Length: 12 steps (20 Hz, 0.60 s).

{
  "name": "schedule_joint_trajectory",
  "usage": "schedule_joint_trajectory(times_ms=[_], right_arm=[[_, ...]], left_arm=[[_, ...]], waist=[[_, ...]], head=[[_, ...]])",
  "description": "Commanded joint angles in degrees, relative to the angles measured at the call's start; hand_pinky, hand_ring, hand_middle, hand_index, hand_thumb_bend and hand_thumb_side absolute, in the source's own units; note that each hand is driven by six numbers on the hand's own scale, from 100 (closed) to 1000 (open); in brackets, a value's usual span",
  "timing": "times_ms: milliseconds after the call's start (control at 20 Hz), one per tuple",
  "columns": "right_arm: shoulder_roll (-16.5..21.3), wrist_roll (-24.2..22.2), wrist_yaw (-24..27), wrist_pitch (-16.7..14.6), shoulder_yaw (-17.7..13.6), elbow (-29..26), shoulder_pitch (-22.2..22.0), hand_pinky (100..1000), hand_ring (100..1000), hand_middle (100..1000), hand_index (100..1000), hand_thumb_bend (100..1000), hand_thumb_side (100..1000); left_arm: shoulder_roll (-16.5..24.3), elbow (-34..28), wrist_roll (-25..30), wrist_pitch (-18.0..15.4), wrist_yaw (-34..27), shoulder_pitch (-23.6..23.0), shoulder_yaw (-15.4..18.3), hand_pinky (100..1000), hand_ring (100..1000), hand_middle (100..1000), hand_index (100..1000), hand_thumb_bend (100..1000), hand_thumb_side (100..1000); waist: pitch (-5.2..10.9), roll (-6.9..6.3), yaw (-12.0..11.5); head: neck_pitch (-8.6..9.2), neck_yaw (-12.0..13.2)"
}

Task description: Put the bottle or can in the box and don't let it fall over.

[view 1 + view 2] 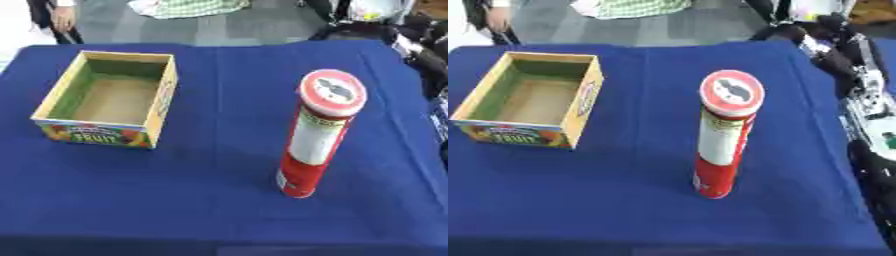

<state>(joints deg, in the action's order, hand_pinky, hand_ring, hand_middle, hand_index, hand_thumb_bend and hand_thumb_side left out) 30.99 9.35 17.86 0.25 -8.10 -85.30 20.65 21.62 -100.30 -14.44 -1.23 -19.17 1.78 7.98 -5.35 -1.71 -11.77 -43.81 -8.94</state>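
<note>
Fingers cannot be told on the right arm (pixel 859 75) beside the upright can (pixel 317 135).

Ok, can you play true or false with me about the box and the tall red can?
1. The can stands upright on the blue cloth. True.
2. The can is already inside the box. False: it stands on the cloth, apart from the box, to its right.
3. The box has nothing in it. True: only its bare brown floor shows.
4. A robot hand is holding the can. False: nothing touches the can; only the right arm shows, at the table's right edge, and its hand cannot be made out.
5. The box lies tipped on its side. False: it sits flat with its open top facing up.
</note>
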Motion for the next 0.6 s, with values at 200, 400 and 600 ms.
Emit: schedule_joint_trajectory(times_ms=[200,400,600], right_arm=[[2.1,0.0,-0.1,-0.1,-0.7,-0.7,0.6,794,874,1000,759,676,327],[2.6,-0.1,0.0,-0.2,-0.7,-0.5,0.4,794,875,1000,760,680,322],[3.6,-0.8,0.6,-0.5,-0.6,-0.3,-0.3,796,880,1000,764,686,319]], left_arm=[[1.4,-0.7,-0.1,-0.1,0.0,0.3,0.6,707,1000,911,841,501,881],[1.4,-0.7,-0.1,-0.1,0.0,0.2,0.6,707,1000,911,842,502,882],[1.5,-0.7,-0.1,-0.1,0.1,0.2,0.6,707,1000,911,842,501,882]], waist=[[0.72,-0.01,0.0],[0.7,-0.01,0.1],[0.64,0.01,0.2]], head=[[-0.31,-0.1],[-0.31,-0.1],[-0.31,0.0]])
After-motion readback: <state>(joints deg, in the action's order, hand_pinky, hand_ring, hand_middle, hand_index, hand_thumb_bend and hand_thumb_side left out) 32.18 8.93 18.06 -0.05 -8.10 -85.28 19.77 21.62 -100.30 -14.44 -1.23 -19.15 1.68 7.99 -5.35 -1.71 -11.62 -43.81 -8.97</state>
